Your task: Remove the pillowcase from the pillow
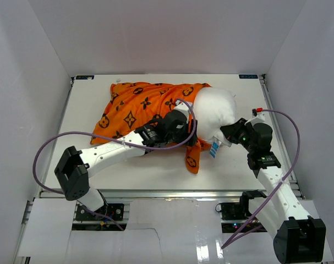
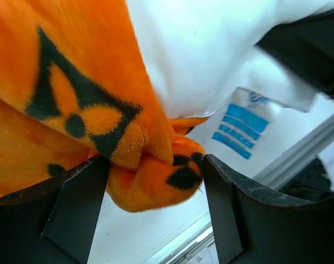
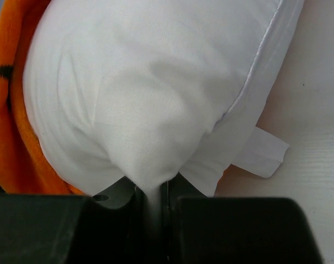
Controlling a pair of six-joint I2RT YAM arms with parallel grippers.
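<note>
The orange pillowcase (image 1: 139,104) with black motifs lies at the back of the table and covers the left part of the white pillow (image 1: 213,110). The pillow's right end sticks out bare, and its white-and-blue tag (image 1: 214,148) hangs at the near edge. My left gripper (image 1: 191,137) is at the case's open edge, and in the left wrist view (image 2: 155,187) it is closing on a bunched fold of the pillowcase (image 2: 73,66). My right gripper (image 1: 228,132) pinches a peak of pillow (image 3: 155,82) fabric, its jaws nearly together in the right wrist view (image 3: 151,192).
A white tabletop (image 1: 155,170) is boxed in by white walls. A loose orange flap (image 1: 192,159) hangs toward the near edge. The metal front rail (image 1: 172,193) runs along the table's near side. A purple cable (image 1: 45,148) loops off the left arm.
</note>
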